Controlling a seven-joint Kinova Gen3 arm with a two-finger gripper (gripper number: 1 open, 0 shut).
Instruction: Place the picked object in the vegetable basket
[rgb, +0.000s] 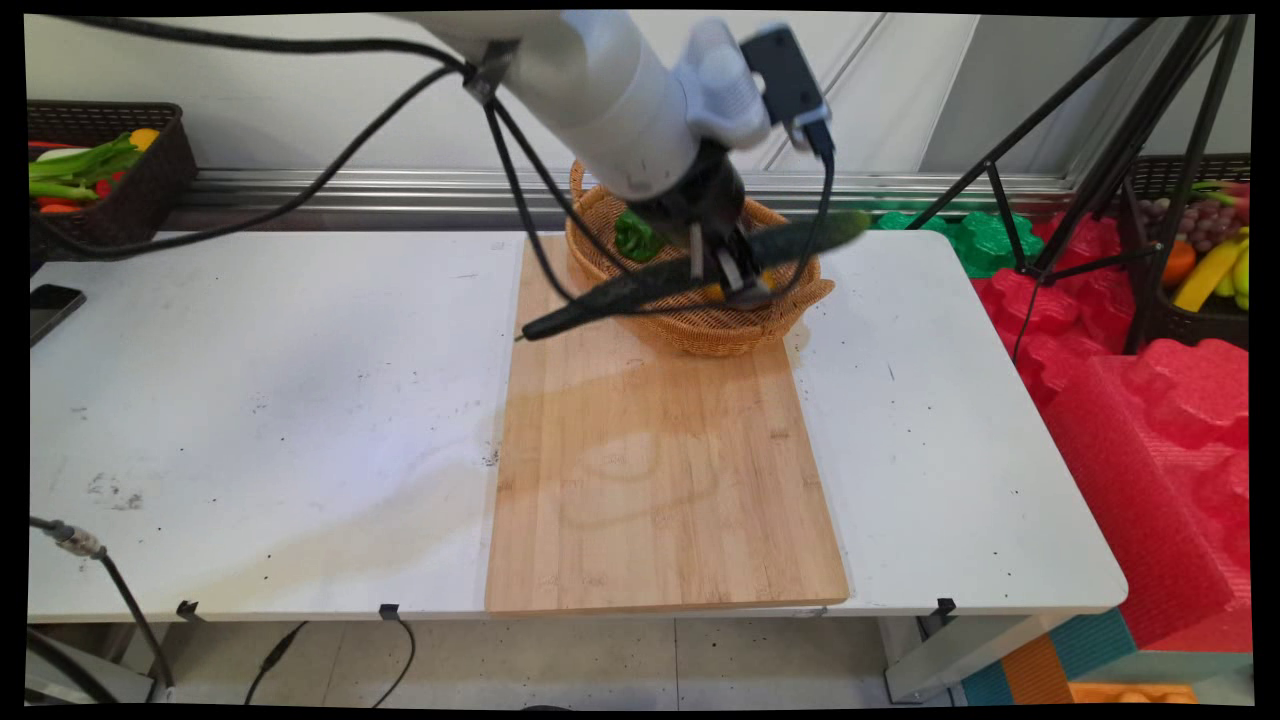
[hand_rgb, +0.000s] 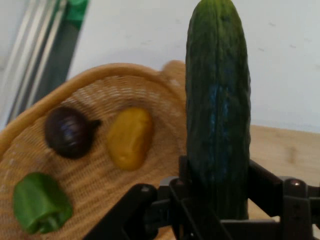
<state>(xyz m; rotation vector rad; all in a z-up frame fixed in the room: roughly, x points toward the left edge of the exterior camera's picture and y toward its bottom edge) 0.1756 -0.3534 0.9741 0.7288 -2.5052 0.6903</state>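
My gripper (rgb: 728, 268) is shut on a long dark green cucumber (rgb: 690, 272), held level just above the wicker basket (rgb: 700, 330) at the far end of the wooden cutting board (rgb: 660, 470). In the hand view the cucumber (hand_rgb: 217, 125) runs upward from between the black fingers (hand_rgb: 265, 190). Inside the basket (hand_rgb: 125, 82) lie a dark purple onion (hand_rgb: 69, 131), a yellow vegetable (hand_rgb: 129, 137) and a green pepper (hand_rgb: 41, 202). The green pepper (rgb: 636, 236) also shows in the main view behind the arm.
The white table (rgb: 250, 400) carries the board down its middle. A phone (rgb: 48, 306) lies at the left edge. Dark baskets of produce stand at back left (rgb: 100, 170) and far right (rgb: 1200, 250). Red foam (rgb: 1150, 420) and a tripod (rgb: 1100, 160) flank the right side.
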